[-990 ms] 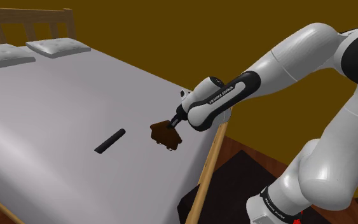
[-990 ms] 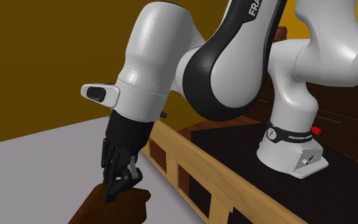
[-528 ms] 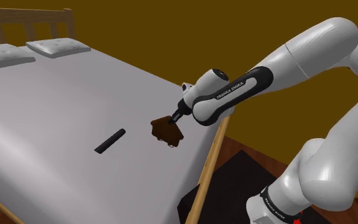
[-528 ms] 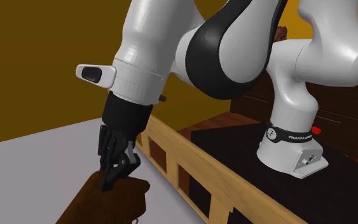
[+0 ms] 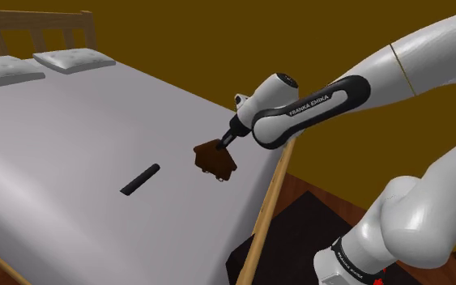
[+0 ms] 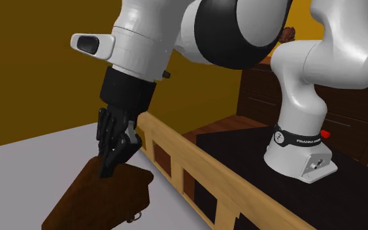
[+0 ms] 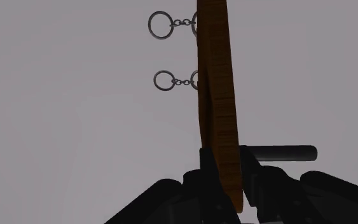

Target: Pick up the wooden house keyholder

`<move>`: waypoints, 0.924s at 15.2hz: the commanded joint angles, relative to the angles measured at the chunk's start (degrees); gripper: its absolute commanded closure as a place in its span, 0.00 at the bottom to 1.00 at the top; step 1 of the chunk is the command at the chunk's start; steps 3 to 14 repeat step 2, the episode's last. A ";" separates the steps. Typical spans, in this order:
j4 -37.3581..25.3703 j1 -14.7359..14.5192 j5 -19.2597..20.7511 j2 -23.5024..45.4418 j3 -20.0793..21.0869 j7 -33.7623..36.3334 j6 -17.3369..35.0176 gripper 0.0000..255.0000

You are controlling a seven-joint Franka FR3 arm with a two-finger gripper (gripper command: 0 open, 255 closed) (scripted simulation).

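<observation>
The house-shaped keyholder (image 5: 215,158) is a dark brown wooden plaque that hangs in the air above the grey bed (image 5: 72,154), near its wooden edge. My black gripper (image 5: 228,142) is shut on its upper edge. In the second exterior view the gripper (image 6: 110,163) pinches the top of the keyholder (image 6: 100,202), which is tilted. The wrist view looks along the keyholder (image 7: 217,83) edge-on, clasped between both fingers (image 7: 208,167), with two metal key rings (image 7: 163,81) on short chains standing out from its side.
A short black cylinder (image 5: 140,179) lies on the bed at the shoulder view's left of the keyholder. Two pillows (image 5: 72,58) lie by the headboard. The wooden bed rail (image 5: 268,206) runs under the arm. A dark cabinet (image 6: 346,117) stands behind the arm's base.
The gripper has risen with the keyholder shut in it, lifting the plaque off the bed. The black cylinder has stayed put.
</observation>
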State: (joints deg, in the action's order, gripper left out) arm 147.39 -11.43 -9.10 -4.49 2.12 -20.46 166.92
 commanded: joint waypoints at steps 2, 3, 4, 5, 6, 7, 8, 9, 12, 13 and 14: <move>-0.32 0.15 0.50 -0.83 0.06 0.46 -1.13 1.00; -0.32 0.15 0.50 -0.83 0.06 0.46 -1.13 1.00; -0.32 0.15 0.50 -0.83 0.06 0.46 -1.13 1.00; -0.32 0.15 0.50 -0.83 0.06 0.46 -1.13 1.00; -0.32 0.15 0.50 -0.83 0.06 0.46 -1.13 1.00; -0.32 0.15 0.50 -0.83 0.06 0.46 -1.13 1.00; -0.32 0.15 0.50 -0.83 0.06 0.46 -1.13 1.00; -0.32 0.15 0.50 -0.83 0.06 0.46 -1.13 1.00; -0.32 0.15 0.50 -0.83 0.06 0.46 -1.13 1.00; -0.32 0.15 0.50 -0.83 0.06 0.46 -1.13 1.00; -0.32 0.15 0.50 -0.83 0.06 0.46 -1.13 1.00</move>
